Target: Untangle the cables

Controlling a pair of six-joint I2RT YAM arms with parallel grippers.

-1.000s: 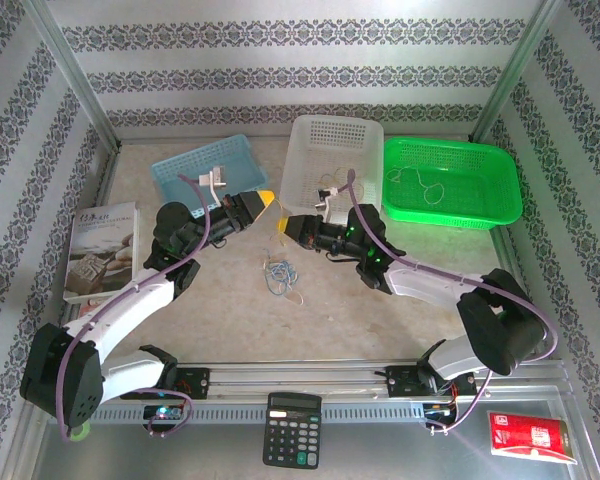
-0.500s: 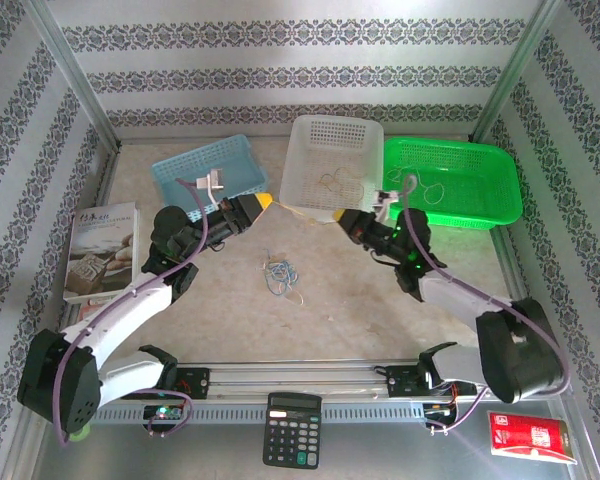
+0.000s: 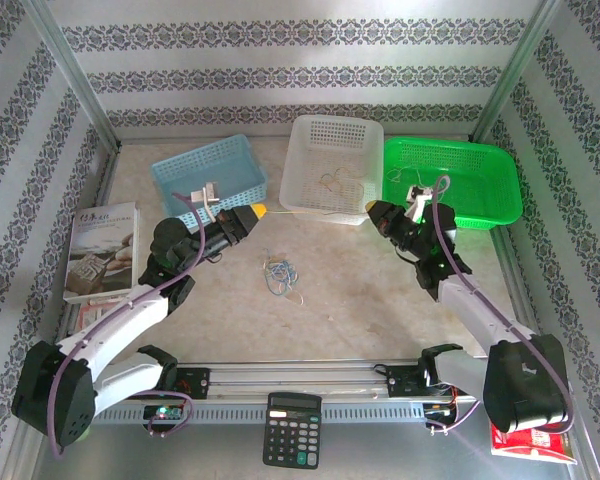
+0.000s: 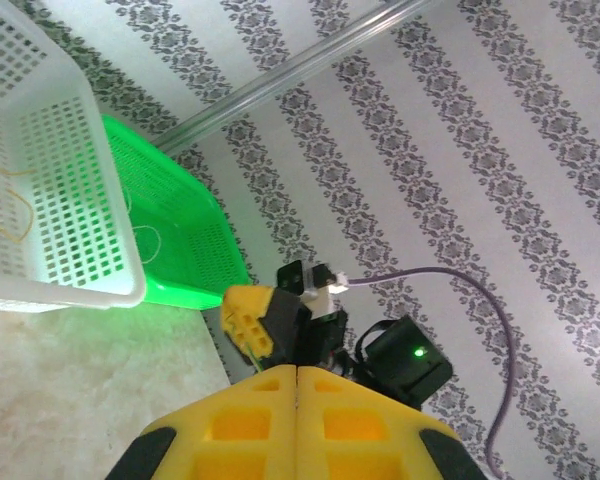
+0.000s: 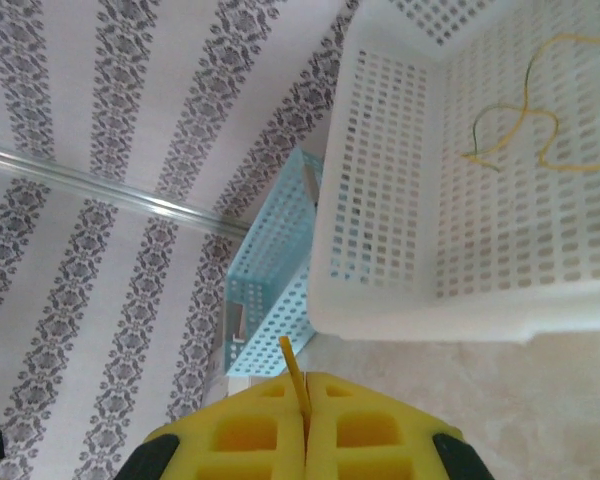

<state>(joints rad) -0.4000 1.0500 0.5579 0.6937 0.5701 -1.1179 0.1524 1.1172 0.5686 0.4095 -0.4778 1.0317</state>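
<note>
A small tangle of thin blue and whitish cables [image 3: 279, 275] lies on the table between the two arms. My left gripper [image 3: 256, 211] [image 4: 298, 370] hovers up and to the left of it, shut on a thin yellow cable that stretches across to my right gripper. Over by the white basket's front right corner, my right gripper [image 3: 372, 210] [image 5: 305, 380] is shut on the same thin yellow cable [image 5: 294, 368], whose end pokes out between the jaws. Another yellowish cable [image 3: 332, 181] [image 5: 525, 125] lies inside the white basket [image 3: 305, 140]. A whitish cable [image 3: 427, 190] lies in the green basket [image 3: 500, 190].
A blue basket [image 3: 195, 170] stands at the back left, with a book [image 3: 102, 250] at the left edge. A calculator [image 3: 292, 428] and a red packet [image 3: 530, 436] lie by the near rail. Patterned walls enclose the table.
My right arm has swung from the table's middle to the right, now in front of the gap between the white and green baskets. The left gripper has drawn back slightly.
</note>
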